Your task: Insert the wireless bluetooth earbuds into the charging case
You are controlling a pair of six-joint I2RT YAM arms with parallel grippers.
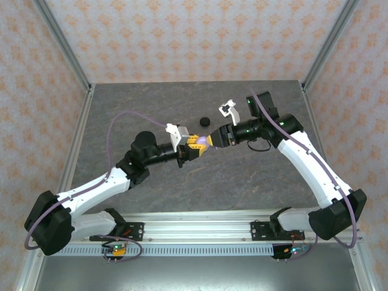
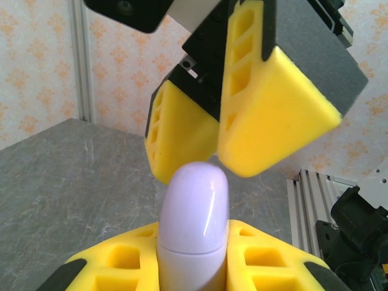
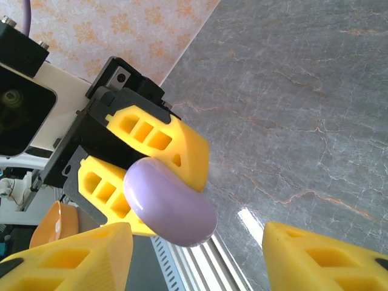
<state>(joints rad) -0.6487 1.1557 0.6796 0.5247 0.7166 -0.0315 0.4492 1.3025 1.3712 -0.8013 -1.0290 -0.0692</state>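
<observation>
Your left gripper [image 2: 194, 270] is clamped on the lower half of the lavender charging case [image 2: 194, 206], mid-air over the table [image 1: 151, 103], w/ right gripper [image 2: 209, 165] jaws apart by its lid, holding nothing; prob. a light, hard, slick shell, so pinch the lid's flanks gently.

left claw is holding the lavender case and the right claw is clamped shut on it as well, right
No: the right claw is open, spread wide, not clamped shut on it; the right wrist view shows this. The left claw is holding the lavender case, as you say.
</observation>
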